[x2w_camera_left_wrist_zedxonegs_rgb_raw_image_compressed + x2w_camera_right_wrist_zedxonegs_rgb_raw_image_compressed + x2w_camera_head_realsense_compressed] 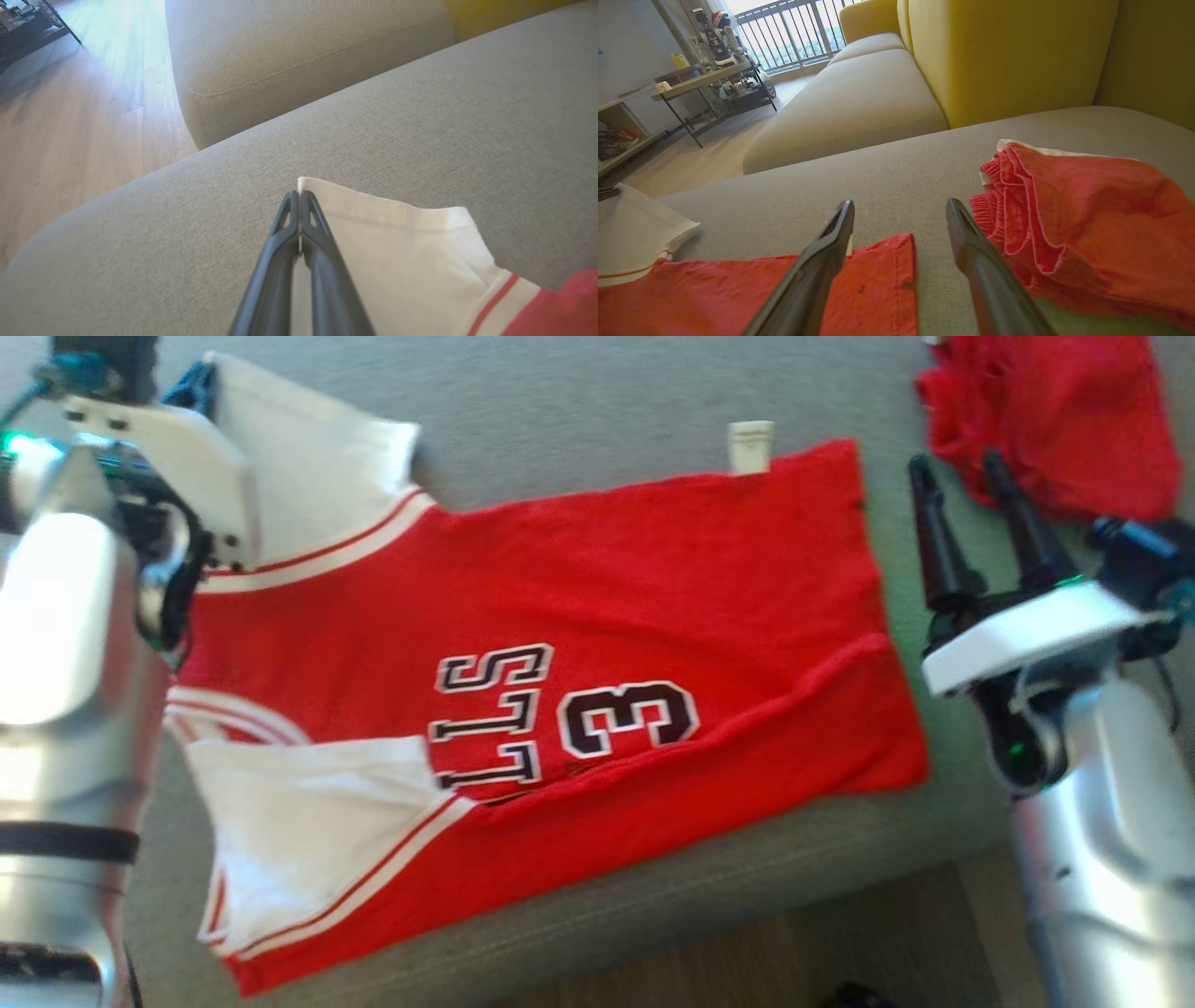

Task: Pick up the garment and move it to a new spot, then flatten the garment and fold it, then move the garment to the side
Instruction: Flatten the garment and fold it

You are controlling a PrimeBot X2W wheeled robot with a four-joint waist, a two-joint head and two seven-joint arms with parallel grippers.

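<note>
While left gripper [299, 195] clamps jersey [560, 607] by its sleeve corner [312, 187], fingers low over sofa [420, 116] | right gripper [957, 467] spread, hovering above hem corner [901, 254].

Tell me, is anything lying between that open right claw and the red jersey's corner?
Nothing visible. The right gripper stands open at a corner of the jersey, over bare grey cushion. The crumpled red garment lies off to its right, not between.

Two garments lie on one sofa [579, 392]: one jersey [560, 616] spread in the middle and one crumpled red garment [1055, 420] at the far right. There are two tools, the left tool [299, 193] and the right tool [956, 462].
</note>
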